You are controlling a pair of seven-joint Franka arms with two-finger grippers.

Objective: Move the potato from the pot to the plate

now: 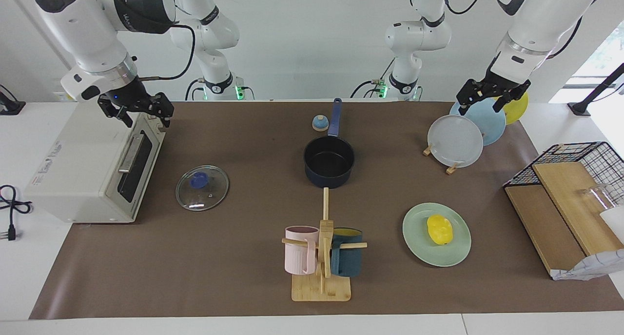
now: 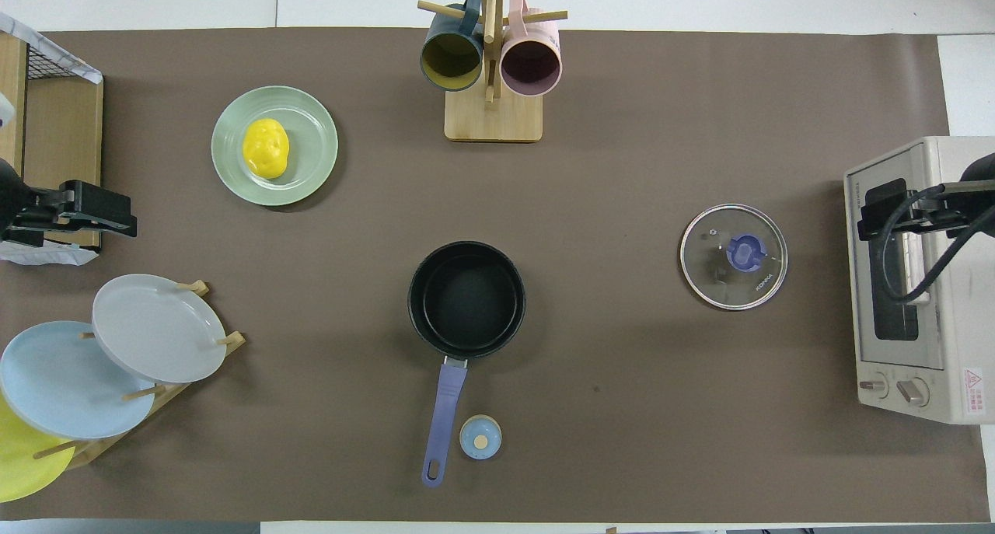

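Observation:
The yellow potato (image 1: 439, 229) (image 2: 266, 148) lies on the mint-green plate (image 1: 418, 245) (image 2: 311, 120), which sits toward the left arm's end of the table, farther from the robots than the pot. The dark navy pot (image 1: 329, 162) (image 2: 466, 299) stands mid-table with an empty black inside, its blue handle (image 2: 443, 421) pointing toward the robots. My left gripper (image 1: 489, 100) (image 2: 116, 211) hangs open and empty in the air over the plate rack area. My right gripper (image 1: 140, 111) (image 2: 874, 207) hangs open and empty over the toaster oven.
A glass lid with a blue knob (image 1: 202, 187) (image 2: 734, 256) lies toward the right arm's end, beside the toaster oven (image 1: 92, 169) (image 2: 909, 285). A mug rack (image 1: 322, 257) (image 2: 491, 68) stands farther out than the pot. A plate rack (image 1: 456, 140) (image 2: 148, 328), a wire basket with boards (image 1: 580, 179) and a small blue knob (image 1: 320, 123) (image 2: 480, 437) are also there.

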